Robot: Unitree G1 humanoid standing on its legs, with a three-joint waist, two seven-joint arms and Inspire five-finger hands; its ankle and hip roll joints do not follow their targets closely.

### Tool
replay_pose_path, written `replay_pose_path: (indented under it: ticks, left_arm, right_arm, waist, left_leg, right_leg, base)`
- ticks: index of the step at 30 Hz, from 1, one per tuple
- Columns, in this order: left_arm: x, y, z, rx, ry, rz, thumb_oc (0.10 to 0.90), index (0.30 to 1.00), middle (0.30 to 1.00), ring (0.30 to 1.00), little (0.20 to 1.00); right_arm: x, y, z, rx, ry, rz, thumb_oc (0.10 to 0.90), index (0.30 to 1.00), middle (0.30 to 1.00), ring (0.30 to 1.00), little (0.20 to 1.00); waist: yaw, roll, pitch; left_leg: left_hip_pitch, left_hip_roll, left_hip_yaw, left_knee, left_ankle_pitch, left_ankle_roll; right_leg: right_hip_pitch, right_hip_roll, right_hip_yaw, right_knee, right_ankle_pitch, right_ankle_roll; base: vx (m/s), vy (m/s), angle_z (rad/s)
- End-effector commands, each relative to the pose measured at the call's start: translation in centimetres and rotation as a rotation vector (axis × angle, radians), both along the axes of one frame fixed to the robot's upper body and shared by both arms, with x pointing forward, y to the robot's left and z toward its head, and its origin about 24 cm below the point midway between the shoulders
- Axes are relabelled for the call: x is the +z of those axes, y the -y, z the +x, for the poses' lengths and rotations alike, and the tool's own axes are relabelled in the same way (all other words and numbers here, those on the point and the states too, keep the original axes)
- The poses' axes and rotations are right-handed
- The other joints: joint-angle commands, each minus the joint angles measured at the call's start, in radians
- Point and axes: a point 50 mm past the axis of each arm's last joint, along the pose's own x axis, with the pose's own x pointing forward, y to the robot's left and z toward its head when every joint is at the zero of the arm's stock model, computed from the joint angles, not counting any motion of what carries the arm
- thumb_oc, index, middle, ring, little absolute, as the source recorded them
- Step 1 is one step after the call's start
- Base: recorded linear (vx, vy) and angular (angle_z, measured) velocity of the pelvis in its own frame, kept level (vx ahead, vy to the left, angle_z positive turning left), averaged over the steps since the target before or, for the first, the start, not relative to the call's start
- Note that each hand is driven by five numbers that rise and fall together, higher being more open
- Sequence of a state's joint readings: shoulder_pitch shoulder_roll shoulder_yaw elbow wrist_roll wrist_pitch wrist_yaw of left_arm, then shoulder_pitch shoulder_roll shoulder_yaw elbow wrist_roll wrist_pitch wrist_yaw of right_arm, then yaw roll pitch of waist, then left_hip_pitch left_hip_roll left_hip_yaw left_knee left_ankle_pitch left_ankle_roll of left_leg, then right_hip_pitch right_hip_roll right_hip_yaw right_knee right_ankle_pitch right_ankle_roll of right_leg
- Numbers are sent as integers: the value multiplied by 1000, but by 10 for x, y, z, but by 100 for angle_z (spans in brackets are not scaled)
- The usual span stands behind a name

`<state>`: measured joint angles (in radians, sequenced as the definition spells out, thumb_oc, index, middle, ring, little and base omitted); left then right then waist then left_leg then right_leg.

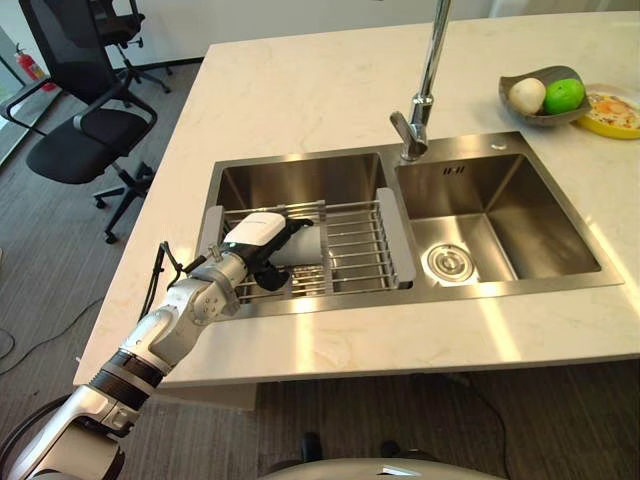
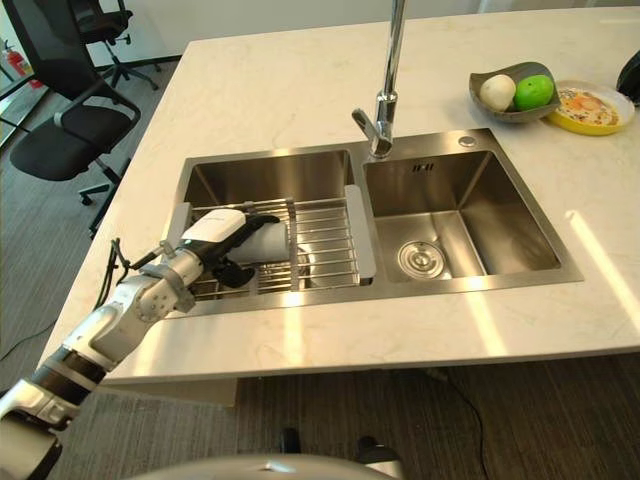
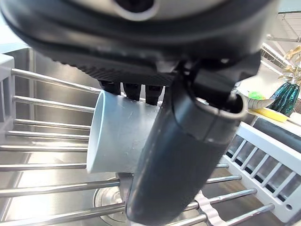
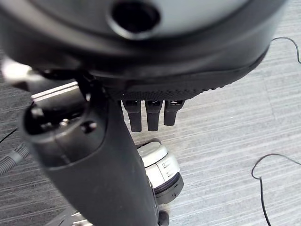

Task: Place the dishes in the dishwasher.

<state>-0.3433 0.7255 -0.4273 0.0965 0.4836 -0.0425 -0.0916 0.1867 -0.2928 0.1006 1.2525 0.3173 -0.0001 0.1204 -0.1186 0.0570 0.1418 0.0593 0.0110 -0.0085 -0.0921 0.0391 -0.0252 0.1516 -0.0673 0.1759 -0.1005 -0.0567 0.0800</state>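
Left hand (image 1: 262,240) reaches into the left basin of the sink (image 1: 300,178), fingers (image 3: 124,89) and thumb open around a white cup (image 3: 117,136) lying sideways on the wire rack (image 1: 350,250). Faucet (image 1: 425,80) stands behind. A fruit bowl (image 1: 545,97) and yellow plate (image 1: 612,112) sit on the tabletop (image 1: 300,90) at right. Right hand (image 4: 108,155) hangs above the floor, fingers (image 4: 150,115) relaxed, apart.

One cup (image 3: 117,136), two fruits (image 1: 546,95), two office chairs (image 1: 85,120)
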Motion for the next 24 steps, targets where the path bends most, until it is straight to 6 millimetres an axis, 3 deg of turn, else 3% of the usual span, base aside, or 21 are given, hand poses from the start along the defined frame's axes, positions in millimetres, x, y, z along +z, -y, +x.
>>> replay_pose_path:
  ticks: [1,3,4,20,24]
  left_arm:
    - [62,7,33,19,226,-2,800,900,900,900,900]
    - [61,9,35,16,214,9,800,900,900,900,900]
    - [60,12,37,5,194,26,400,300,300,300,300]
    - [67,21,41,-53,262,177,400,300,300,300,300]
    - [92,22,29,-129,426,143,400,300,300,300,300]
  right_arm:
    - [0,-4,15,-12,44,19,800,900,900,900,900]
    - [0,-4,16,-12,45,20,800,900,900,900,900]
    - [0,-4,19,-7,48,20,800,900,900,900,900]
    - [0,-2,23,-1,56,10,800,900,900,900,900]
    - [0,-3,21,8,64,11,800,900,900,900,900]
  waist:
    - [14,-23,3]
    - [14,-23,5]
    - [13,-22,7]
    - [14,-18,21]
    - [23,-20,16]
  left_leg:
    - [45,46,24,5,-80,-21]
    - [45,47,23,5,-80,-21]
    - [44,46,24,5,-80,-21]
    - [32,49,22,5,-74,-25]
    - [36,57,16,5,-69,-34]
  right_leg:
    - [-53,-28,-14,13,42,69]
    - [-54,-28,-15,13,43,69]
    - [-56,-27,-15,13,43,69]
    - [-67,-21,-18,13,44,72]
    - [-58,-16,-27,13,38,69]
  base:
    - [0,0,0]
    - [0,0,0]
    - [0,0,0]
    - [0,0,0]
    - [-9,-43,1]
